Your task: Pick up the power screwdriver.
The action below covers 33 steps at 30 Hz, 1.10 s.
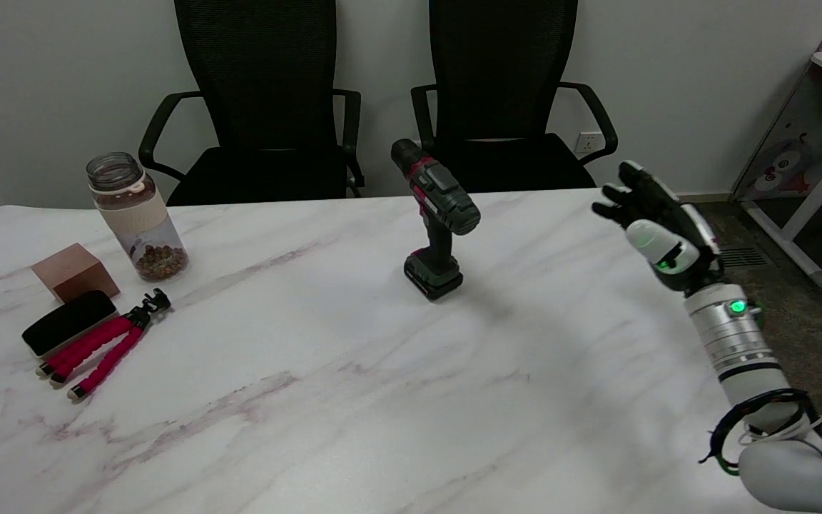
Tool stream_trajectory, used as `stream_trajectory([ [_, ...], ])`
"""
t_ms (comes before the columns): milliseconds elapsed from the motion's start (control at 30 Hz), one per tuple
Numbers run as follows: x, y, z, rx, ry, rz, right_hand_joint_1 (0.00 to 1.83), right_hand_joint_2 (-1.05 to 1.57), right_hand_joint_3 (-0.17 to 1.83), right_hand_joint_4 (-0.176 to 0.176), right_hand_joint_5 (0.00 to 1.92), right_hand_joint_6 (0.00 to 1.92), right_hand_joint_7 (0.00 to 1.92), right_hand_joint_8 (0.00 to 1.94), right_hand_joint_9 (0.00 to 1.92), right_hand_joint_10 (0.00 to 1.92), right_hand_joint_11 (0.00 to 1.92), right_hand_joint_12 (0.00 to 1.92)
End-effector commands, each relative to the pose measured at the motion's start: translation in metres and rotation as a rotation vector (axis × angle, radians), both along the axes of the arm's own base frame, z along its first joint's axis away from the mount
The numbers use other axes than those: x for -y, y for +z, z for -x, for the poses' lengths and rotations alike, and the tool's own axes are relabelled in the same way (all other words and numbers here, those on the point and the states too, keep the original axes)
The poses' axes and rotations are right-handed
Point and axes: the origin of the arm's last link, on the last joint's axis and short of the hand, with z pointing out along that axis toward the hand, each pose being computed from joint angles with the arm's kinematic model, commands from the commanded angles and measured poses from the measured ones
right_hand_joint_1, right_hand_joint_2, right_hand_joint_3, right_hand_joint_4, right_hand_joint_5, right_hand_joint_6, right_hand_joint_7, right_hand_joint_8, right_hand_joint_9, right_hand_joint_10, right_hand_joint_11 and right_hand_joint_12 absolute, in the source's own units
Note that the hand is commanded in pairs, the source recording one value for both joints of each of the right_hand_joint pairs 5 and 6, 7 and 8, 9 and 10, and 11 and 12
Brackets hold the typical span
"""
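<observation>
Approach step. Dark grey, red-trimmed power screwdriver [436, 218] upright on battery base, mid white marble table [311, 400]. Black-and-white right hand [657, 225] well right of screwdriver, raised, empty, fingers seemingly spread. Next: sweep left, wrap handle.

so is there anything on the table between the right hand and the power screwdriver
No. In the head view, only bare marble tabletop lies between the right hand and the upright power screwdriver.

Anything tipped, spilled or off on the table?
Nothing stands out. The power screwdriver stands upright on its base, the jar is upright, lid on, nothing spilled. The right hand hovers apart from it, holding nothing.
</observation>
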Motion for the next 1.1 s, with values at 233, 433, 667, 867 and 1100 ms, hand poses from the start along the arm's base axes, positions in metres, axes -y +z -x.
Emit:
stream_trajectory([
  [233, 0.058, -0.122, 0.061, 0.081, -0.113, -0.229, 0.80, 0.07, 0.48, -0.136, 0.06, 0.06, 0.06, 0.06, 0.32, 0.32, 0.47, 0.47],
  [433, 0.082, -0.131, 0.061, 0.060, -0.090, -0.216, 0.81, 0.08, 0.52, -0.116, 0.07, 0.07, 0.07, 0.07, 0.32, 0.32, 0.46, 0.46],
  [667, 0.103, -0.142, 0.081, 0.053, -0.123, -0.170, 0.82, -0.02, 0.66, -0.059, 0.08, 0.08, 0.08, 0.08, 0.30, 0.30, 0.32, 0.32],
  [867, 0.117, -0.151, 0.086, 0.032, -0.146, -0.176, 0.82, -0.10, 0.68, -0.029, 0.09, 0.09, 0.09, 0.09, 0.26, 0.26, 0.24, 0.24],
  [1100, 0.131, -0.160, 0.081, 0.039, -0.129, -0.165, 0.82, -0.11, 0.68, -0.019, 0.03, 0.03, 0.03, 0.03, 0.23, 0.23, 0.20, 0.20],
])
